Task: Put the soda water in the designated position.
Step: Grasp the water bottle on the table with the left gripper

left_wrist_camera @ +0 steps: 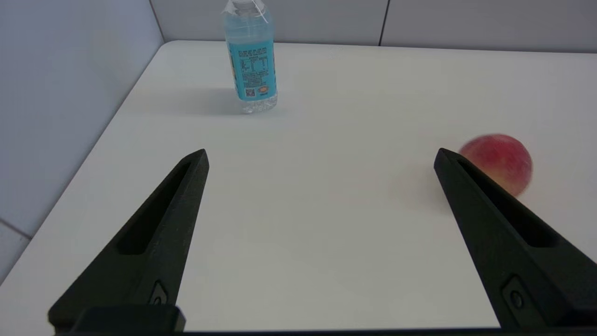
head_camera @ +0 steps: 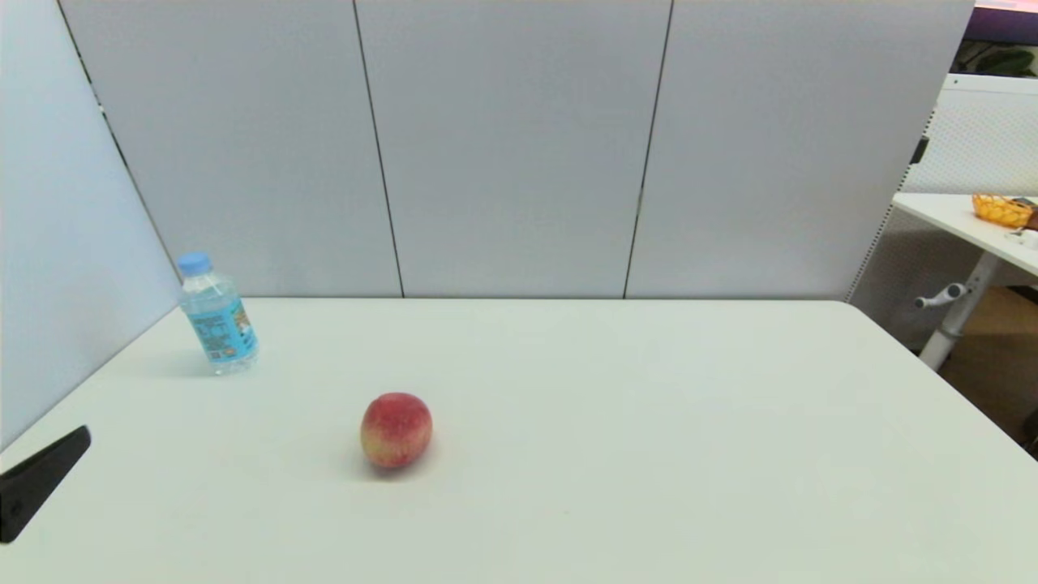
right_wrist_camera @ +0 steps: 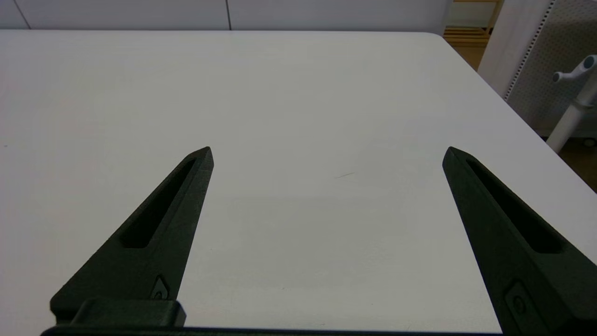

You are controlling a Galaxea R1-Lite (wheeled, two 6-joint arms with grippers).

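The soda water [head_camera: 217,316] is a small clear bottle with a light blue cap and blue label, standing upright at the table's far left; it also shows in the left wrist view [left_wrist_camera: 252,60]. My left gripper [left_wrist_camera: 321,156] is open and empty, well short of the bottle, which stands ahead of its left finger. One black finger tip [head_camera: 49,474] of it shows at the head view's left edge. My right gripper [right_wrist_camera: 328,154] hangs open over bare table on the right side, out of the head view.
A red-yellow peach [head_camera: 396,430] lies near the table's middle left, well to the right of the left gripper's right finger [left_wrist_camera: 485,210]. Grey partition panels [head_camera: 503,146] close the back and left. Another table [head_camera: 965,219] with an orange basket [head_camera: 1001,209] stands at far right.
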